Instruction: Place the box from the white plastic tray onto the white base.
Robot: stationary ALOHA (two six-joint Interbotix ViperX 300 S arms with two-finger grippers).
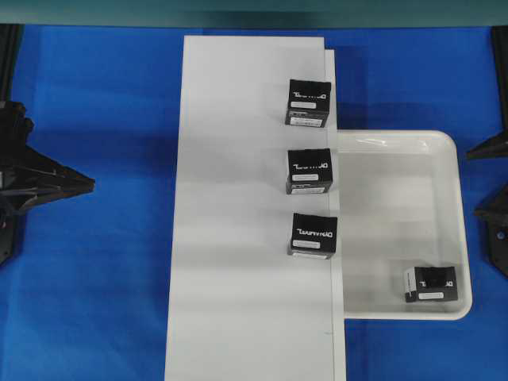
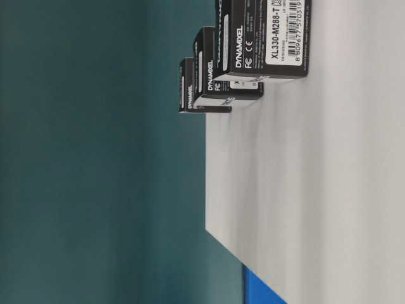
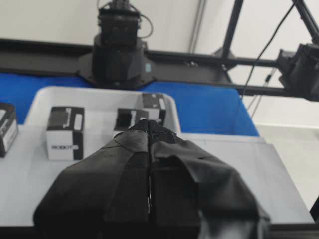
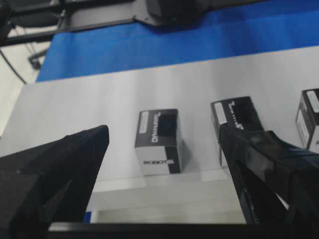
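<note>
three black boxes point(image 1: 309, 103) in row on white base point(image 1: 238, 206), along edge next to white tray point(image 1: 397, 151). fourth box point(image 1: 431, 283) alone in tray's near-right corner, white side panel showing. left tool point(image 3: 148, 130) pressed shut, holding nothing. right tool point(image 4: 164, 137) spread wide, empty, facing row of boxes. blue tabletop point(image 1: 95, 262) beneath; tray seems to butt against base.

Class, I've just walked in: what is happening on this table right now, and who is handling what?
Nothing is held at this moment. Three black boxes stand in a row on the white base, near its edge beside the white plastic tray. One box is left in the tray's near corner. The left tool is shut and empty. The right tool is wide open and empty, back from the boxes. The last box is not yet moved.
</note>
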